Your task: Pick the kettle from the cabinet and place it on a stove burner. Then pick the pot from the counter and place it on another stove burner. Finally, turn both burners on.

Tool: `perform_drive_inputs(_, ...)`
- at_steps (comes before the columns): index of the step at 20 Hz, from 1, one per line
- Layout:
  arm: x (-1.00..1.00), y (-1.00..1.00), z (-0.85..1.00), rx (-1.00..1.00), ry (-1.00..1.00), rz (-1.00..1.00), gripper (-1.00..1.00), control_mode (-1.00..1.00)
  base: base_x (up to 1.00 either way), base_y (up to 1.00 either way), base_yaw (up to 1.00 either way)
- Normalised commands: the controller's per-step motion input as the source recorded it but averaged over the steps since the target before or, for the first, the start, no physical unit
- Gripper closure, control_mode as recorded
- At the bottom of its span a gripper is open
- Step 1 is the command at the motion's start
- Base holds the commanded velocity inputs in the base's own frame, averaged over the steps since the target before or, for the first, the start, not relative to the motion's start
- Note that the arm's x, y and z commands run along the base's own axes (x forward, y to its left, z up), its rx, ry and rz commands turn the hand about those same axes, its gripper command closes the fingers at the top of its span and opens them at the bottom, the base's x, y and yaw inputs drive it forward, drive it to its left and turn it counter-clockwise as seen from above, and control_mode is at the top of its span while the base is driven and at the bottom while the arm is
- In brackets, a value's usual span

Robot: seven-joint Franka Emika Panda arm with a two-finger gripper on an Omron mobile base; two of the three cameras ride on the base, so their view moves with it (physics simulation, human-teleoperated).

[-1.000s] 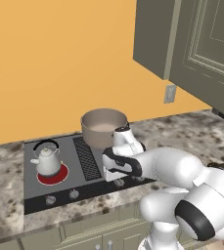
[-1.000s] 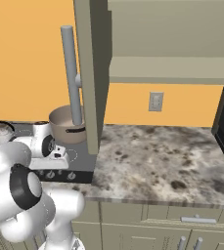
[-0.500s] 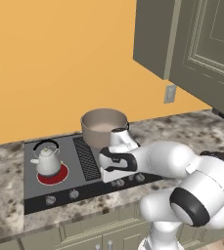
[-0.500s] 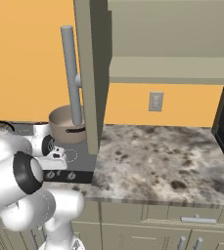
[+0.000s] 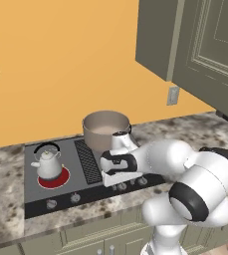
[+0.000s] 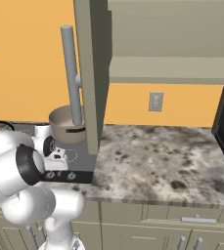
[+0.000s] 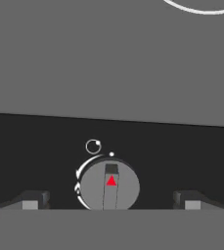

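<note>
A: Where are the kettle and the pot?

B: The small silver-grey kettle with a black hoop handle (image 5: 48, 163) stands on the front-left burner of the flat dark grey cooktop (image 5: 80, 191), and the ring beneath it glows red (image 5: 60, 179). The wide tan-grey metal pot (image 5: 105, 129) sits at the back right of the cooktop, right of the ribbed vent grille (image 5: 88, 162). In the right base view the pot (image 6: 64, 126) is partly hidden behind an open olive-grey cabinet door (image 6: 91, 73) with a long grey bar handle.

A: And the arm?

B: The white arm bends low over the cooktop's front edge, its gripper (image 5: 119, 175) pointing down at the row of knobs just in front of the pot.

A: How are the jaws?

B: Spread wide, holding nothing. In the hand view the gripper (image 7: 111, 202) frames a round grey knob with a red triangle mark (image 7: 109, 187), which lies between the two dark fingertips (image 7: 33, 201) without touching either.

A: What surrounds the cooktop?

B: A speckled brown and beige granite counter (image 6: 162, 158).
</note>
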Motion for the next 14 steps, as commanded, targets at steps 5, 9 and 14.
perform_drive_inputs(5, 0.00, 0.00, -0.16, 0.00, 0.00, -0.02, 1.00, -1.00, 0.00, 0.00, 0.00)
perform_drive_inputs(9, -0.02, 0.00, -0.11, 0.00, 0.00, -0.01, 1.00, -1.00, 0.00, 0.00, 0.00)
perform_drive_inputs(14, -0.08, 0.00, -0.13, 0.00, 0.00, 0.00, 1.00, -1.00, 0.00, 0.00, 0.00)
